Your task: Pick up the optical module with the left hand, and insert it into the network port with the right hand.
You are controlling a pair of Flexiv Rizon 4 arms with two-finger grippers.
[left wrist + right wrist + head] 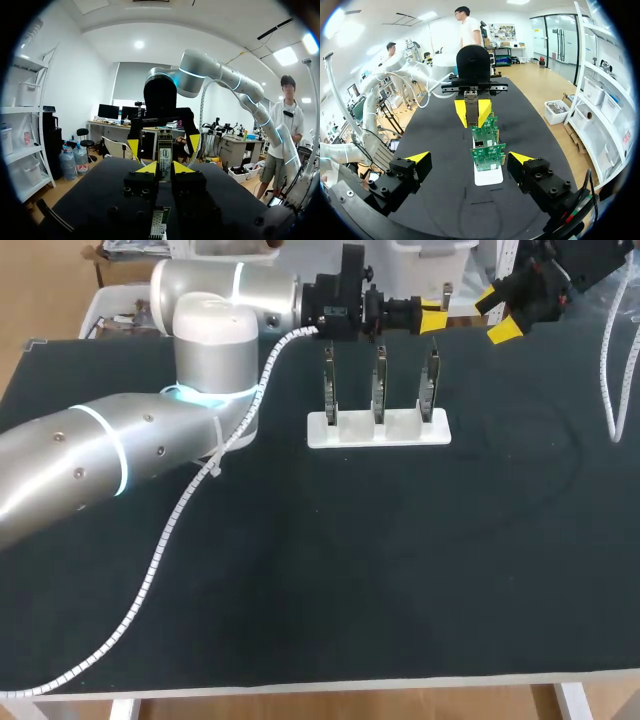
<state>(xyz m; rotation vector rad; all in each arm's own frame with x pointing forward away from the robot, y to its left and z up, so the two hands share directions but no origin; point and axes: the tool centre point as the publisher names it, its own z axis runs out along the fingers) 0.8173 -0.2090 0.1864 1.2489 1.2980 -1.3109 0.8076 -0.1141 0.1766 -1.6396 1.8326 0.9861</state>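
Observation:
My left gripper [432, 318] hangs above the table's far edge, behind the rightmost board, shut on the optical module [165, 159], a slim metal bar with a label. The module [471, 106] also shows between the left gripper's yellow tips in the right wrist view. My right gripper [496, 315] faces it from the far right, open and empty, a short gap away. Three green circuit boards [487, 147] with network ports stand upright in a white base [378, 430] mid-table. In the right wrist view the boards stand between my right gripper [470, 158] and the left gripper [471, 114].
The left arm's thick silver links [210, 350] lie over the table's left half, with a white cable chain [150, 570] trailing to the front left. Another white cable chain [608, 370] hangs at the right edge. The black tabletop [400, 570] stretches to the front.

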